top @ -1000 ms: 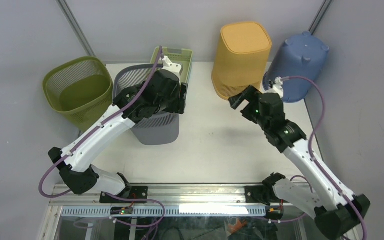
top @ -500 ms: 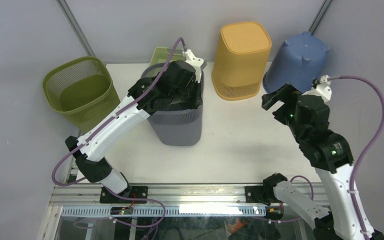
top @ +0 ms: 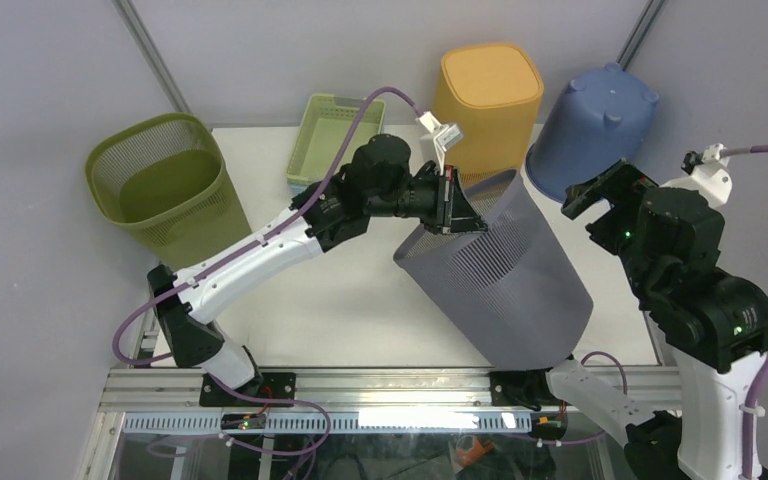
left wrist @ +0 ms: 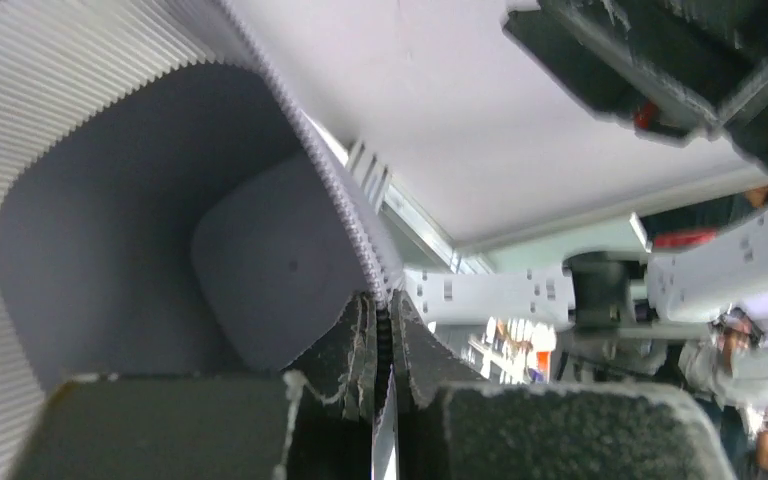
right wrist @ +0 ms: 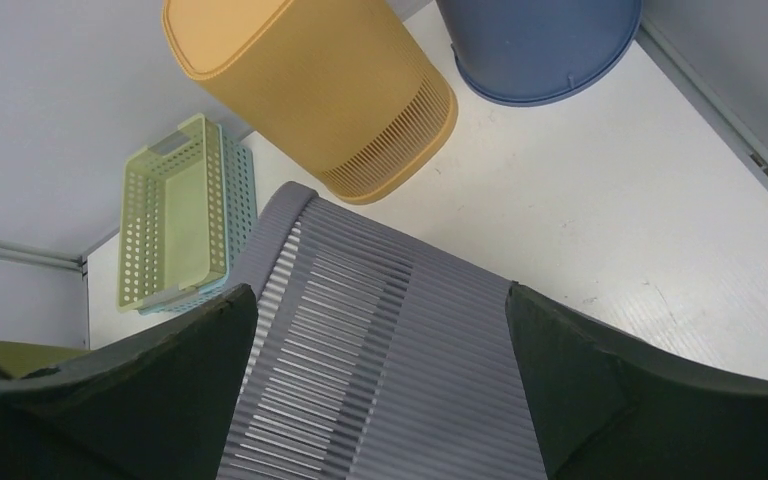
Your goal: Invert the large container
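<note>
The left end effector (top: 455, 203) pinches the grey bin (top: 510, 280) by its rim — tilted, seemingly clear of the surface (top: 360, 300) — right end effector (top: 600, 195) gapes wide.

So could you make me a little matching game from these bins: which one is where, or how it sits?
Things:
1 grey basket
2 olive basket
3 orange bin
4 blue tub

Place or state:
A back right corner
B tilted, its rim pinched by the left gripper
C far left, opening up
D back middle, bottom up

Pairs: 1-B, 2-C, 3-D, 4-A
</note>
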Controlling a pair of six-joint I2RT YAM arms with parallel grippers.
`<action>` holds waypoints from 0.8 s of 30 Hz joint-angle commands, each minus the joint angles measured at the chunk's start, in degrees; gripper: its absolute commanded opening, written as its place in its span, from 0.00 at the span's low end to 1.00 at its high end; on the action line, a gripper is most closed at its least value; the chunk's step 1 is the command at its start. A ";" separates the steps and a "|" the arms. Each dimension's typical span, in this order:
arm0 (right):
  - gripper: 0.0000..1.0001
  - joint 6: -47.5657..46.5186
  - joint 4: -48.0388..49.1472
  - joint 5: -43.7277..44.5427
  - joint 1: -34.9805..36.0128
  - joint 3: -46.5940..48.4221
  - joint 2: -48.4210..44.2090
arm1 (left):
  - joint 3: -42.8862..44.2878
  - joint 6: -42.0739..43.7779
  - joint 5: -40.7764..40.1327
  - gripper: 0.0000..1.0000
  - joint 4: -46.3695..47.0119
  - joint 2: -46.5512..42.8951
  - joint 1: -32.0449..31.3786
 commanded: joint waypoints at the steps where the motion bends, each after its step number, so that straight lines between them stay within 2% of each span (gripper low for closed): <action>1: 0.99 -0.41 -1.88 1.94 -0.29 1.47 -0.15 | -9.13 -7.21 2.99 0.00 23.00 -5.51 1.31; 4: 0.99 -0.57 -2.15 0.52 -0.23 0.32 -0.16 | -15.36 -8.85 2.68 0.00 28.06 -6.92 2.50; 7: 0.99 -1.03 -1.55 -0.93 -0.22 -2.38 -0.66 | -20.01 -8.21 0.31 0.00 29.10 -8.60 3.42; 14: 0.99 -3.07 1.12 -10.86 -0.26 -13.43 -0.41 | -33.55 -4.96 -9.91 0.00 24.78 -17.23 7.83; 20: 0.99 -2.19 1.82 -9.90 -0.30 -16.22 -1.92 | -39.61 0.07 -17.62 0.00 18.02 -21.00 8.88; 21: 0.99 -1.98 1.47 -9.55 -0.25 -16.25 -2.18 | -40.20 0.43 -18.06 0.06 17.41 -21.47 8.97; 23: 0.99 -1.05 0.29 -9.36 -0.30 -16.35 -2.73 | -40.52 1.36 -18.53 0.33 16.13 -21.86 8.97; 24: 0.99 -0.25 -0.50 -9.35 -0.20 -16.55 -3.09 | -40.01 1.93 -18.79 0.50 15.21 -21.89 8.95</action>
